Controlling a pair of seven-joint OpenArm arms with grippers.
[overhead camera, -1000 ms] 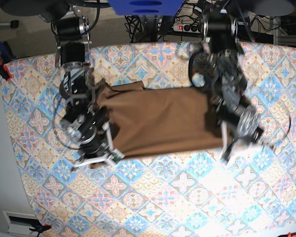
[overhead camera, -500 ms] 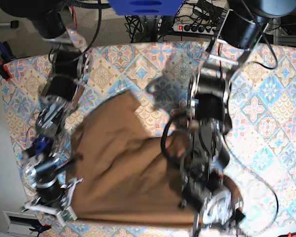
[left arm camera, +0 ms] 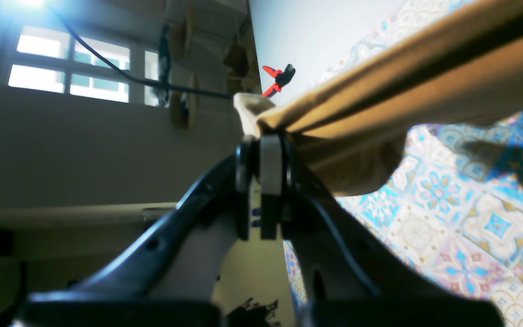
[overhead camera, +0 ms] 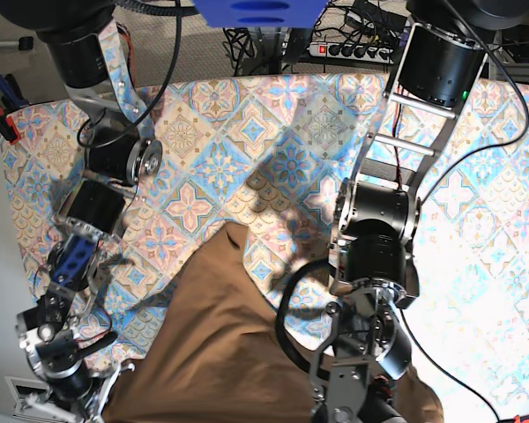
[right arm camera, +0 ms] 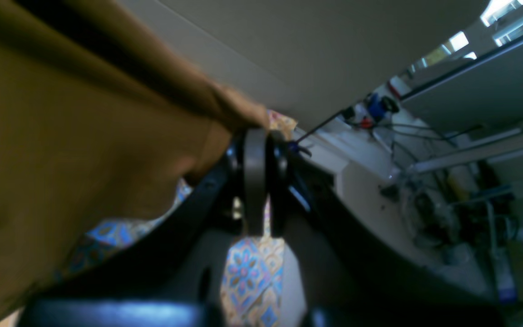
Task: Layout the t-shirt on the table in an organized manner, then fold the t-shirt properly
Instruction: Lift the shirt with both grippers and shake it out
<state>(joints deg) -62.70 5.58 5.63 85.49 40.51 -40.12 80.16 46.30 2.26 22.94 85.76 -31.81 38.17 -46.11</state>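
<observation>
The tan-brown t-shirt (overhead camera: pixel 220 352) hangs stretched between my two arms over the near part of the table (overhead camera: pixel 273 132), and its far tip still trails on the tiles. In the left wrist view my left gripper (left arm camera: pixel 265 138) is shut on a bunched edge of the t-shirt (left arm camera: pixel 402 68), which runs taut to the upper right above the table (left arm camera: pixel 447 204). My right gripper (right arm camera: pixel 256 132) is shut on another edge of the t-shirt (right arm camera: pixel 61 136), which fills the left of that view. In the base view both grippers lie at the bottom edge, mostly cut off.
The left arm (overhead camera: pixel 375 247) reaches down the right of the base view, and the right arm (overhead camera: pixel 97 176) down the left. A red clamp (overhead camera: pixel 2 119) grips the table's left edge, and a red clamp (left arm camera: pixel 279 77) also shows in the left wrist view. A power strip (overhead camera: pixel 353 50) and cables lie behind the table.
Both arms have swung from the middle of the table toward its near edge. They dragged and lifted the t-shirt with them, so the far half of the table now shows bare tiles.
</observation>
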